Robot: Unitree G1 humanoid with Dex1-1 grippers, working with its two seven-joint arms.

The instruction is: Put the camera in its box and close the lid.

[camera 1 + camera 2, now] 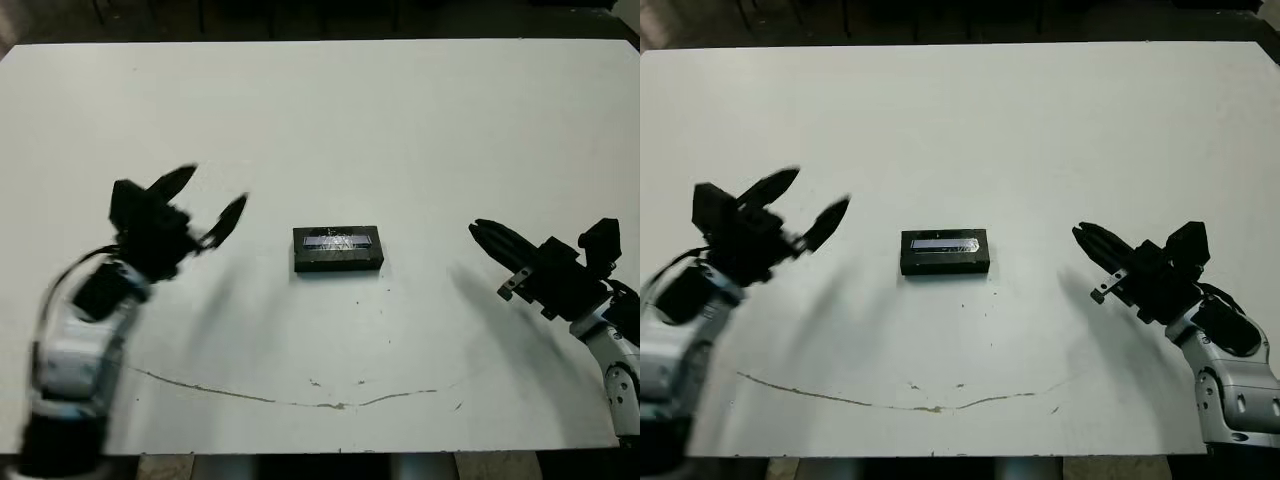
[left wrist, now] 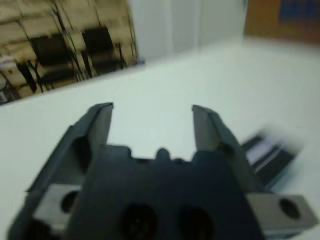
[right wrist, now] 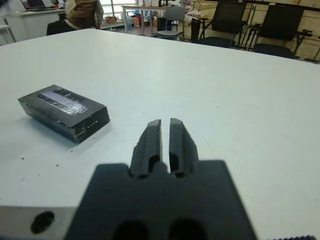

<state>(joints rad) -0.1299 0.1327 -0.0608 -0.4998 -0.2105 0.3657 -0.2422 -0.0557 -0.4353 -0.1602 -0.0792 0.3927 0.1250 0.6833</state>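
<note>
We see a white table (image 1: 400, 120) filling most of the head views, with a thin curved crack line (image 1: 300, 400) across its near part. The box (image 1: 339, 258) sits near the table's middle, its black walls showing under the lid (image 1: 338, 239), which lies flat on top with the silvery stripe facing up. So the box reads as closed. We cannot see the camera anywhere; whether it is inside the box we cannot tell.

Left gripper (image 1: 212, 203) hangs above the table, well apart from the box on the box's left, blurred, fingers (image 2: 100, 125) spread wide and holding nothing.

Right gripper (image 1: 484, 236) is on the box's right, also well apart from it, low over the table, pointing toward the box. Its two fingers (image 3: 150, 142) are pressed nearly together, empty.

Beyond the table the wrist views show chairs (image 3: 227, 22) and a seated person (image 3: 82, 12).
</note>
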